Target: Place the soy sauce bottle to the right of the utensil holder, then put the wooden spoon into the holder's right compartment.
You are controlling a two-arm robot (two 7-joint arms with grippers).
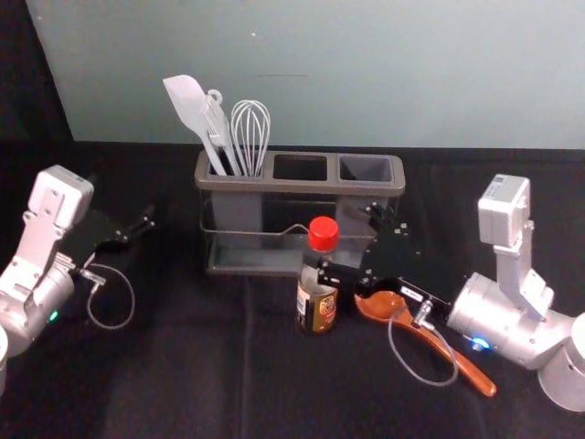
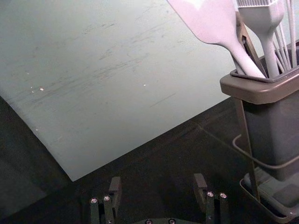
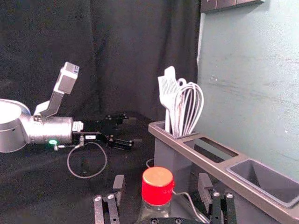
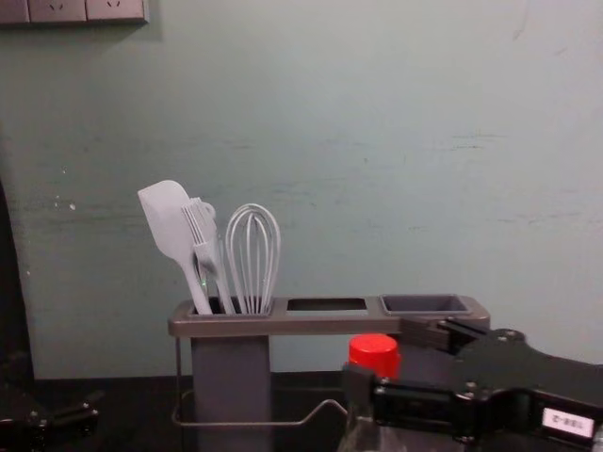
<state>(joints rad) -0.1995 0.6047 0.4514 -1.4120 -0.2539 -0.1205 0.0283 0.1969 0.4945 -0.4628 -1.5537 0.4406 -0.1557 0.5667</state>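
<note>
Right in front of the utensil holder (image 1: pixel 302 186), can see the soy sauce bottle (image 1: pixel 316 306) standing upright with its red cap (image 1: pixel 323 232) on, a bit right of the holder's middle. Also seeing the right gripper (image 1: pixel 347 240) reaching in from the holder's right, low in front of it, with fingers (image 3: pixel 120 184) spread wide and the bottle between them. Can't really tell about contact with the bottle, but looks open in the right wrist view. Over to the holder's left, well apart from it, can spot the left gripper (image 1: pixel 126 206) above the black cloth (image 1: pixel 201 384), spread wide too. For the wooden spoon (image 1: pixel 457 361), look in front of the holder and off to its right: lying flat on the cloth, bowl near the bottle, handle angled away from the holder and partly hidden under the right gripper. In the holder's left compartment, can make out a pale spatula (image 1: pixel 186 99), a brush (image 4: pixel 198 224) and a whisk (image 1: pixel 251 123). At the holder's other end, can see down into the right compartment (image 1: pixel 366 168).
</note>
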